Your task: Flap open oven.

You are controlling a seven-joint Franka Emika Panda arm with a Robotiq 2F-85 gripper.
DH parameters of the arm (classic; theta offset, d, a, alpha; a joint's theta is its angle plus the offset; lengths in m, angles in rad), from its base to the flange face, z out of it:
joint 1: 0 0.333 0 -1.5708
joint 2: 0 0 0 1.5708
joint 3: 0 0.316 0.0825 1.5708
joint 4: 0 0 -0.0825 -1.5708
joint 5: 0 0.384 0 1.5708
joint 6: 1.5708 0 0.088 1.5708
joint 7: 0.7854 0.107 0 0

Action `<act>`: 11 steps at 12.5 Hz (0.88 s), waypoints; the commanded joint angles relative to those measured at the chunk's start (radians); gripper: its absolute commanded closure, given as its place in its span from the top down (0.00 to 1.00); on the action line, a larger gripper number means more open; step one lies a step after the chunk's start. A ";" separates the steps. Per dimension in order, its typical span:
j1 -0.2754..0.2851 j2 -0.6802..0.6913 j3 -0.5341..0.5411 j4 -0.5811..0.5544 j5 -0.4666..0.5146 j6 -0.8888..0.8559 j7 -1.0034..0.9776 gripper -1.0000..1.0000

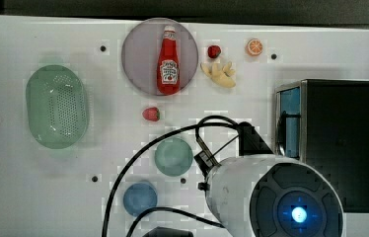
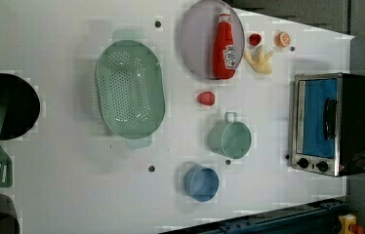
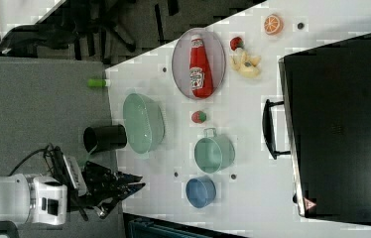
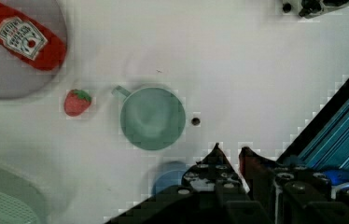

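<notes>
The oven stands at the right edge of the white table in the top view, with its black top facing the camera and its blue glass front turned toward the top view's left. In the left view it sits at the right of the frame, the bar handle lying flat against the blue glass and the black knobs below it; the door looks closed. In the right view the oven fills the right side of the frame, and its handle stands just off the front edge.

The tool hangs over the table near the blue cup and the green mug, well apart from the oven. Its two fingertips stand a narrow gap apart with nothing between them. In the right view the tool is at the lower left of the frame, pointing toward the table's edge.

A ketchup bottle lies on a grey plate, and a green colander sits at the top view's left.
</notes>
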 commanded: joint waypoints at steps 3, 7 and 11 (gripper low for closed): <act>-0.031 0.005 -0.063 -0.059 -0.047 0.157 -0.449 0.17; -0.052 0.042 -0.145 -0.130 -0.113 0.320 -0.731 0.17; -0.069 0.123 -0.223 -0.144 -0.153 0.482 -0.886 0.17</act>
